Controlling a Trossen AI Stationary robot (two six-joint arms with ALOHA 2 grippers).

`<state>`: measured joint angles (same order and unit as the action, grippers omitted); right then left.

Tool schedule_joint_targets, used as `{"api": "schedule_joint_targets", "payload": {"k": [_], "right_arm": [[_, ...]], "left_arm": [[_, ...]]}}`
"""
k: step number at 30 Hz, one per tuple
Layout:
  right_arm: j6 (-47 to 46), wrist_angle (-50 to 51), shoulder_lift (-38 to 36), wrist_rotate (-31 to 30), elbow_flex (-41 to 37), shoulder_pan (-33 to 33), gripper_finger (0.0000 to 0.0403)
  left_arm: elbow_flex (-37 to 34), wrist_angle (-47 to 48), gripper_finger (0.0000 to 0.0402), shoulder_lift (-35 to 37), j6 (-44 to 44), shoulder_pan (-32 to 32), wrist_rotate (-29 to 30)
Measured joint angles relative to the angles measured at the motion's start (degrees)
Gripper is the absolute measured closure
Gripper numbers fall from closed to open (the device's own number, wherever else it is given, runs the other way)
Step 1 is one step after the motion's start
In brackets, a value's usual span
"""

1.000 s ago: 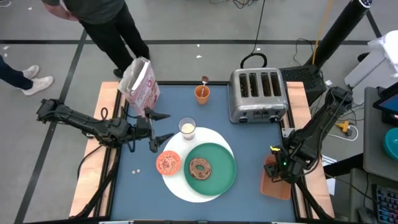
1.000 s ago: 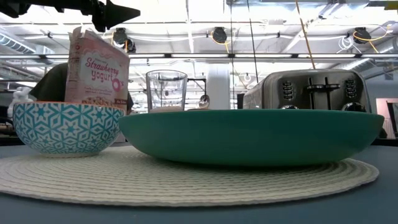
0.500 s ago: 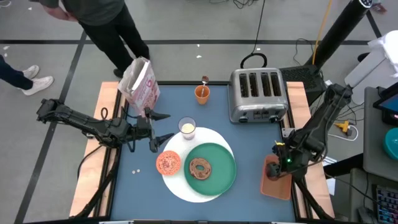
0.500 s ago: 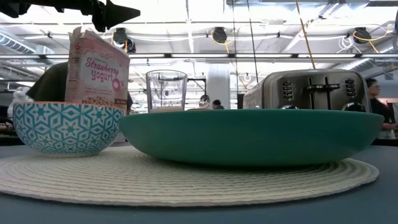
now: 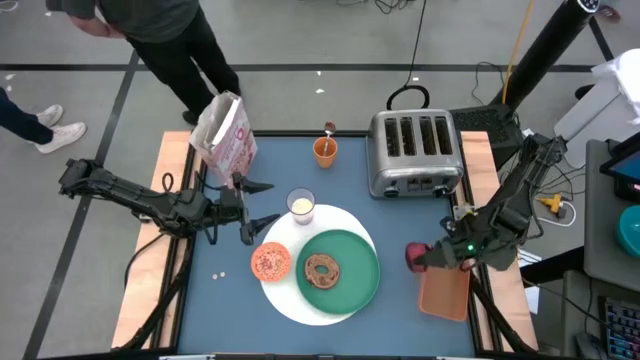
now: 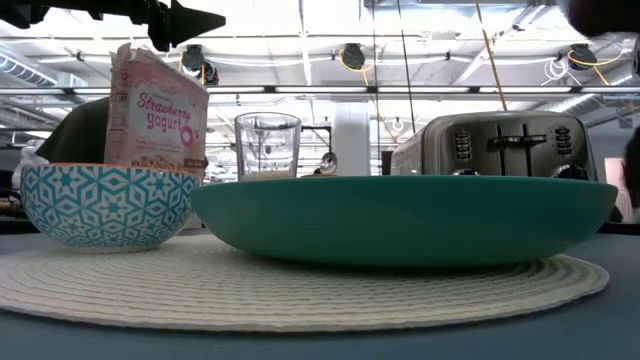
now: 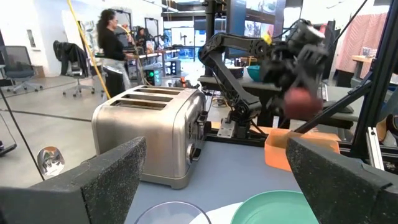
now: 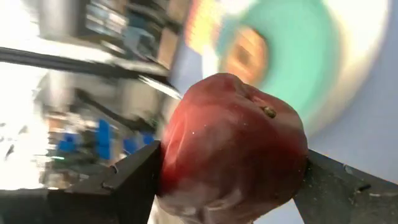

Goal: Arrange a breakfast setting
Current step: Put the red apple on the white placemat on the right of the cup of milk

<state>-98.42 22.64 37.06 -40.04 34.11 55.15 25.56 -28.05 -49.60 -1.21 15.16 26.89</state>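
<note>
Gripping a dark red fruit [image 5: 416, 257] between its fingers, the right gripper [image 5: 422, 258] hangs at the table's right side, just at the upper left corner of the orange tray [image 5: 445, 291], at about 3 o'clock from the plate [image 5: 352, 281]. The right wrist view shows the fruit [image 8: 233, 146] filling the gap between both fingers, its stem dimple turned toward the camera.

At the table's 11 o'clock corner a pink box [image 6: 155, 110] reads "Strawberry yogurt"; it stands upright, top open. The left gripper [image 5: 254, 205] hovers spread wide and empty just below the box [image 5: 225, 135], pointing toward 3 o'clock at the milk glass [image 5: 301, 206].

On the round mat [image 5: 284, 297] lie the green plate with a bagel [image 5: 323, 269] flat at its middle, a bowl [image 5: 270, 262] at the plate's 9 o'clock and the glass at its 11 o'clock. A toaster [image 5: 415, 152] stands at 1 o'clock, slots running front to back. An orange cup [image 5: 325, 151] sits at the table's 12 o'clock.
</note>
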Motion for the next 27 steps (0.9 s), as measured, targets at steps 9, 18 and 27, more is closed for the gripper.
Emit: {"api": "schedule_joint_targets", "payload": {"k": [9, 18, 27], "right_arm": [[67.39, -35.98, 3.27, -14.89, 0.02, -3.72, 0.0108], [116.10, -54.56, 11.56, -11.53, 0.02, -13.76, 0.0108], [114.46, -54.06, 16.85, 8.10, 0.02, -30.57, 0.0108]], "left_arm": [[0.00, -0.01, 0.0009, 0.00, 0.00, -0.01, 0.00], [0.00, -0.01, 0.0009, 0.00, 0.00, -0.01, 0.00], [0.00, -0.01, 0.0009, 0.00, 0.00, 0.00, 0.00]]}}
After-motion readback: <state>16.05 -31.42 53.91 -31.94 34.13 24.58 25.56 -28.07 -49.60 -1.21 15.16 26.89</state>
